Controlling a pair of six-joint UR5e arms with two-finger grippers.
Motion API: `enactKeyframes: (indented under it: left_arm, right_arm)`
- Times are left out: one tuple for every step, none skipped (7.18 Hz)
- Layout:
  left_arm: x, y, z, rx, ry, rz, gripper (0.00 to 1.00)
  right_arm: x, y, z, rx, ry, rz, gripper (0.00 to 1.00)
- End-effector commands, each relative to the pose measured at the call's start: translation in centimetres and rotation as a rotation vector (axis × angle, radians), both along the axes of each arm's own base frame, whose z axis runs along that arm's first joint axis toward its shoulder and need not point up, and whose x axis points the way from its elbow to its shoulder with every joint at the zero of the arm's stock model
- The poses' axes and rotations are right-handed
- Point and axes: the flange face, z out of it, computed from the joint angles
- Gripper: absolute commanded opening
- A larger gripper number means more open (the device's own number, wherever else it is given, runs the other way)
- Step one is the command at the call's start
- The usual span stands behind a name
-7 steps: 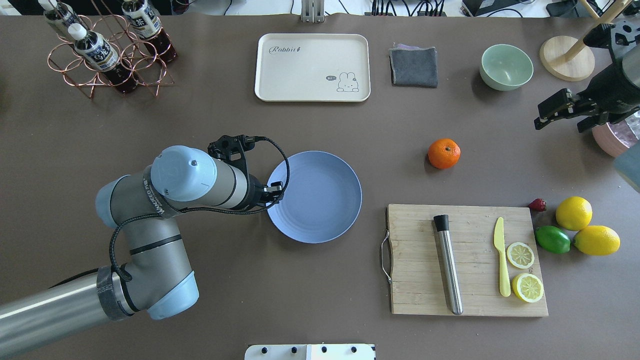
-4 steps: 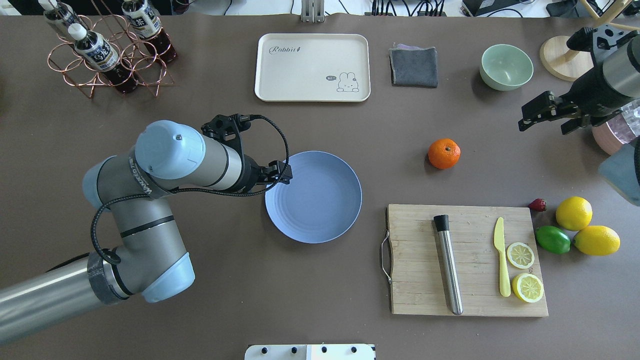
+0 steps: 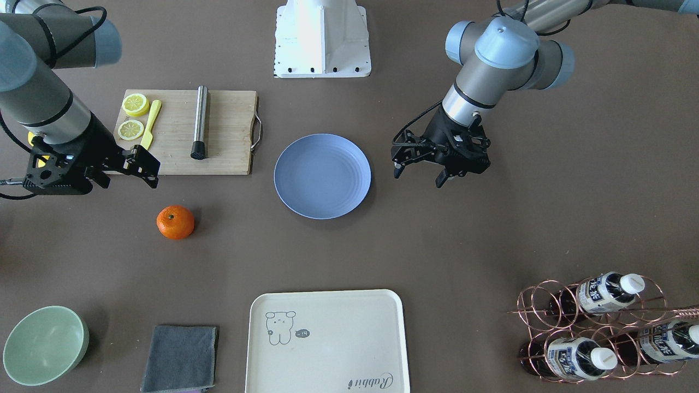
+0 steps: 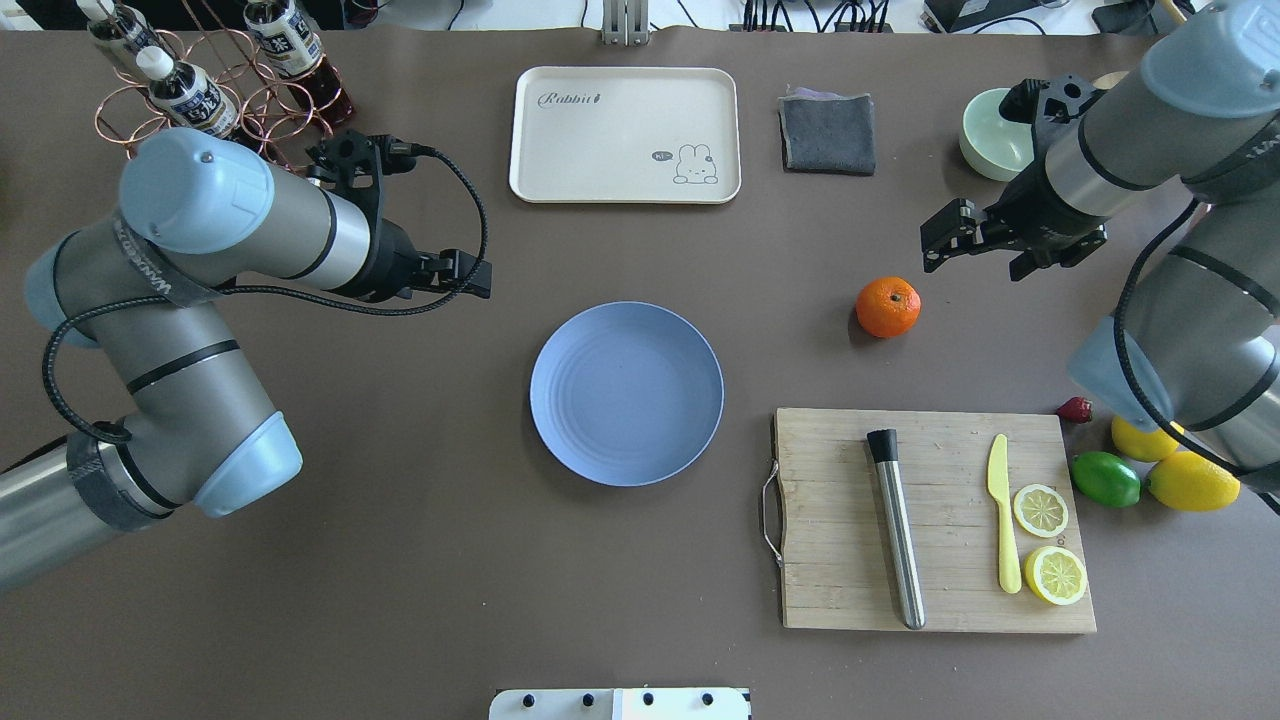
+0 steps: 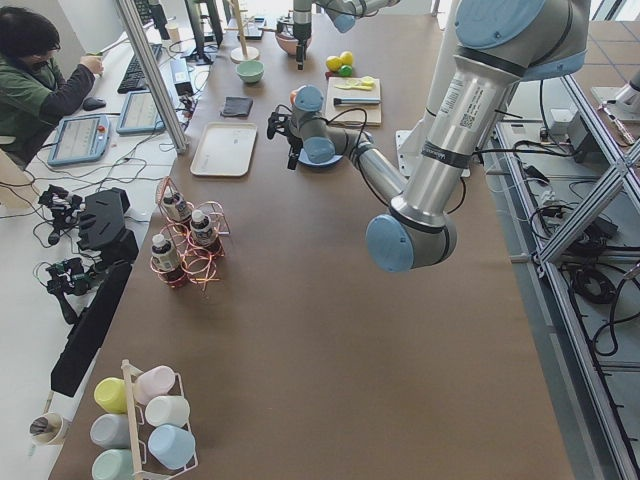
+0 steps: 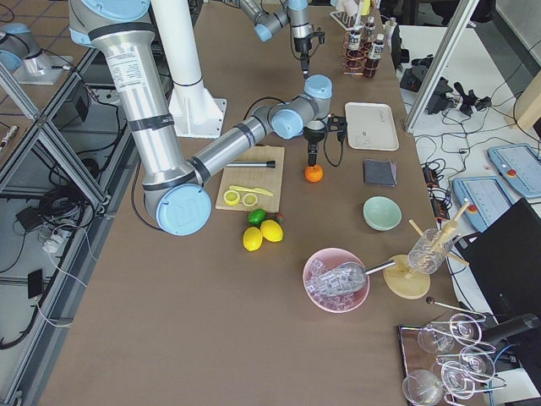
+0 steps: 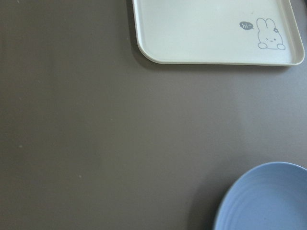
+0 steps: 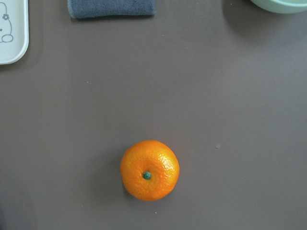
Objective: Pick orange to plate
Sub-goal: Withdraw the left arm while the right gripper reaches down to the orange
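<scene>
The orange [image 4: 888, 307] sits alone on the brown table, right of the periwinkle plate [image 4: 626, 394]; the right wrist view shows the orange [image 8: 149, 170] stem-up, below centre. My right gripper [image 4: 975, 262] hovers open and empty just beyond the fruit, slightly to its right. In the front-facing view that right gripper [image 3: 128, 180] is above the table near the orange [image 3: 175, 222]. My left gripper [image 4: 478, 280] is open and empty, up and left of the plate and apart from it. The plate [image 7: 268, 201] shows part of its rim and inner surface in the left wrist view.
A wooden cutting board [image 4: 840, 560] with a metal cylinder, yellow knife and lemon slices lies right of the plate. Lemons [image 4: 1190, 480] and a lime [image 4: 1105, 478] sit beside it. Cream tray [image 4: 600, 140], grey cloth [image 4: 828, 133], green bowl [image 4: 985, 140] and bottle rack [image 4: 200, 90] line the far edge.
My left arm has drawn back from the plate's edge toward the bottle rack. My right arm has swung in from the right edge to hover close to the orange.
</scene>
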Motion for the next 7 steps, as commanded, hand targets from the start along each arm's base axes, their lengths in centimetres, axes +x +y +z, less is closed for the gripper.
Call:
enactKeyframes:
  left_arm:
    - [-2.7,-2.4,1.5,0.079,-0.068,-0.004,0.98]
    - [-5.5,-3.9,1.7,0.073,-0.093,-0.032,0.98]
    - [-7.0,-4.3,1.3,0.075,-0.089,-0.051,0.98]
    - [-8.5,-4.9,1.9,0.048,-0.089,-0.053,0.98]
    - [-10.5,-5.6,1.9,0.025,-0.061,-0.039,0.98]
    - [-11.3,-5.9,1.8,0.017,-0.048,-0.033,0.98]
    - [-11.3,-5.9,1.9,0.016,-0.049,-0.034,0.98]
  right_arm:
    - [-5.1,-0.8,2.4,0.008,0.0,0.026,1.0]
    - [-6.8,-1.3,4.7,0.005,-0.02,0.036,1.0]
    - [-8.4,-1.1,6.2,0.006,0.01,0.032,1.0]
    - [-9.4,-1.1,6.1,0.018,0.026,0.034,1.0]
    - [-10.2,-0.9,6.9,0.01,0.04,0.028,1.0]
    - [-10.4,-1.0,6.8,0.015,0.043,0.03,0.98]
    - [-10.4,-1.0,6.7,0.016,0.041,0.031,0.63]
